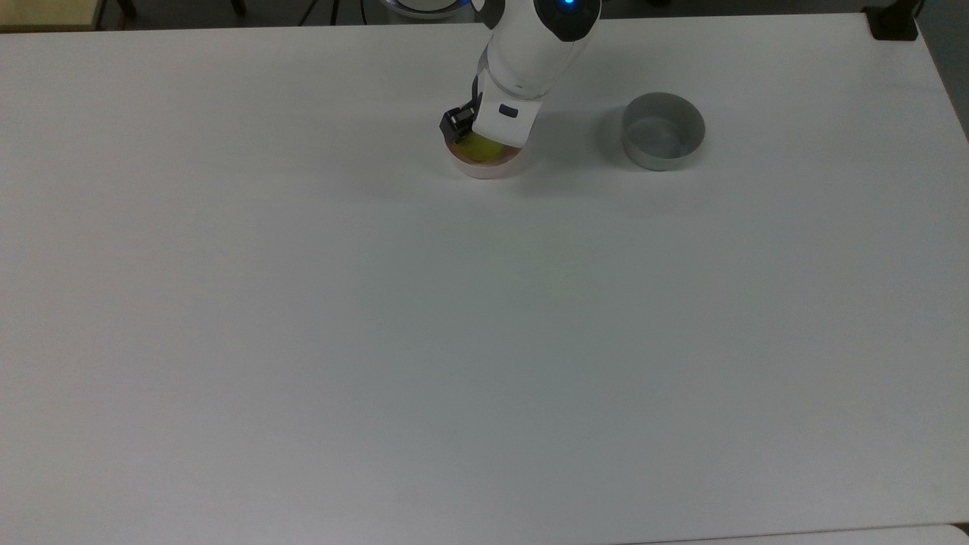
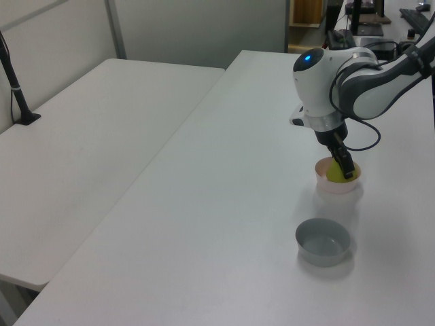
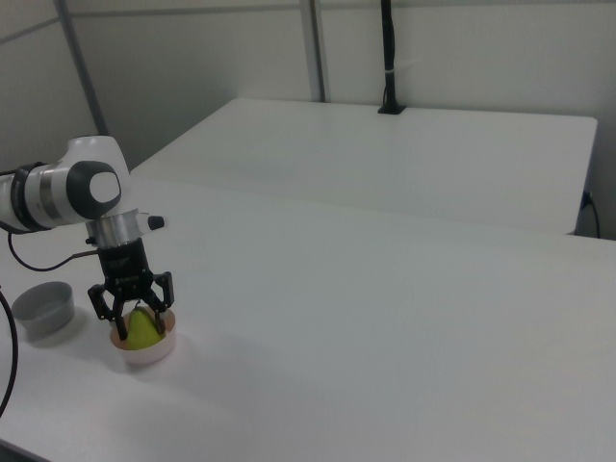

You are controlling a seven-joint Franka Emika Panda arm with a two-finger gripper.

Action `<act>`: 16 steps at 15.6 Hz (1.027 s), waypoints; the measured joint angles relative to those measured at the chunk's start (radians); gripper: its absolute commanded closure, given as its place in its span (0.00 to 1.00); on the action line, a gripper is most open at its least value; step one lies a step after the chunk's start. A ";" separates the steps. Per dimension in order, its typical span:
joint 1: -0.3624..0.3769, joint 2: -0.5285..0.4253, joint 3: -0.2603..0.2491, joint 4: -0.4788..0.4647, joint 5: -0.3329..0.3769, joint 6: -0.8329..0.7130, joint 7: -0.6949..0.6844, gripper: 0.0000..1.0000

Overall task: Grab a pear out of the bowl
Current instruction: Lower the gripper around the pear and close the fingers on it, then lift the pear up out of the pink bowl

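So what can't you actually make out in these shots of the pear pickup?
- The pear: in the top view the gripper and wrist cover most of it.
- Finger contact: in the right view the open fingers straddle the pear, but whether they touch it is too small to tell.
- The pink bowl: in the left view the pear and gripper hide its floor.

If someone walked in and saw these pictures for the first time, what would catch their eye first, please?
Most likely the yellow-green pear sitting in the pale pink bowl, the one spot of colour on the white table. The gripper has its open fingers down on either side of the pear. After that, the grey bowl, standing apart toward the top view's right.
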 measured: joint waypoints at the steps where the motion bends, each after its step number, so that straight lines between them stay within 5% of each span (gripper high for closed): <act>1: 0.000 0.000 0.000 0.001 0.000 0.000 0.000 0.53; 6: 0.000 -0.002 0.000 0.002 0.000 0.000 0.000 0.73; 16: 0.000 -0.064 0.000 0.056 0.000 -0.078 -0.011 0.73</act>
